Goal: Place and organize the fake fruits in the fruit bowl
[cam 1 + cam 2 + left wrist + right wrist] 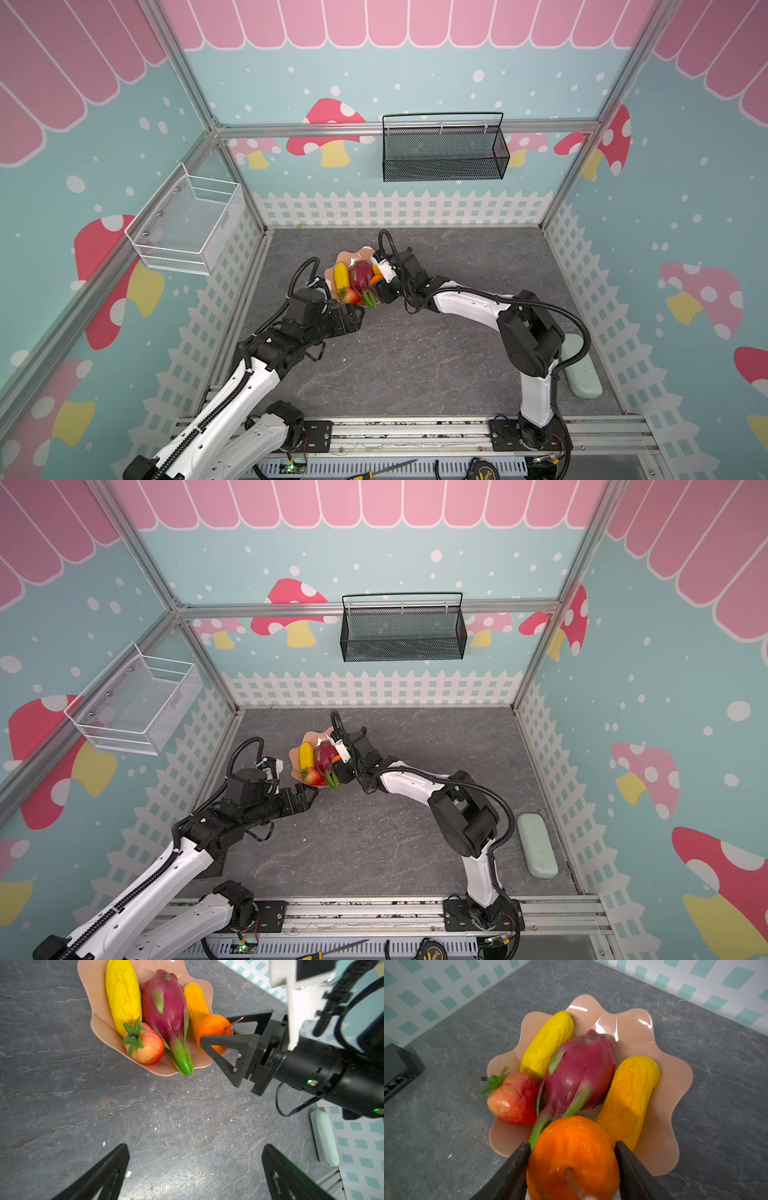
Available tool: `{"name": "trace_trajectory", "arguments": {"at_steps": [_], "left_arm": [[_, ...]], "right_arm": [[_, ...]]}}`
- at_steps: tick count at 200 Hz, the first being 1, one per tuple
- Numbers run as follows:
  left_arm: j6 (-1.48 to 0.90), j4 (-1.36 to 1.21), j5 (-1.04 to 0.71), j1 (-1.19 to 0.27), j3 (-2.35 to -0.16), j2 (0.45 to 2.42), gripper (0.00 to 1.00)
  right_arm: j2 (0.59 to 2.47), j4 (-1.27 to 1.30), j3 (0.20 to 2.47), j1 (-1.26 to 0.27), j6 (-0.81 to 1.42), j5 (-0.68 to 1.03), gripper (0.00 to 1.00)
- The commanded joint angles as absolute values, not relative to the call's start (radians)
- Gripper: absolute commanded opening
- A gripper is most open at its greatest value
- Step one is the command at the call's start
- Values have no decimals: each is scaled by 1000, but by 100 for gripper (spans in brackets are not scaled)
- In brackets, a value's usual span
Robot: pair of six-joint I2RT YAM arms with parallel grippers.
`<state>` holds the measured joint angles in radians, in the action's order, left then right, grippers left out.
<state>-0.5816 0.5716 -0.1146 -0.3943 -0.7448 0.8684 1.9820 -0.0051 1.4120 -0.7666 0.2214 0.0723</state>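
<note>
Grey table [415,353] bears the bowl [361,251]; the left gripper [195,1145] beside it gapes wide, empty. Inside, the dragon fruit [581,1076] lies front-to-back, green tips toward the robot, with the yellow fruit [548,1043] and orange-yellow fruit [629,1097] parallel alongside and the strawberry [515,1099] near the tips. The right gripper [572,1144] pinches the orange [573,1157] at the right rim.

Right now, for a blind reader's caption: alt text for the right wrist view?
Black jaws grip a round orange at the rim of a peach fruit bowl holding a strawberry, a dragon fruit, a yellow fruit and an orange-yellow fruit, on a grey table.
</note>
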Motion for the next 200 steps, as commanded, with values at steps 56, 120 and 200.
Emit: {"name": "trace_trajectory", "arguments": {"at_steps": [56, 120, 200], "left_arm": [[-538, 563, -199, -313, -705, 824, 100], [-540, 562, -218, -308, -701, 809, 100], [-528, 562, -84, -309, -689, 828, 100]], "right_arm": [[2044, -54, 1480, -765, 199, 63, 66], [2050, -69, 1490, -765, 186, 42, 80], [1797, -30, 1386, -762, 182, -15, 98]]}}
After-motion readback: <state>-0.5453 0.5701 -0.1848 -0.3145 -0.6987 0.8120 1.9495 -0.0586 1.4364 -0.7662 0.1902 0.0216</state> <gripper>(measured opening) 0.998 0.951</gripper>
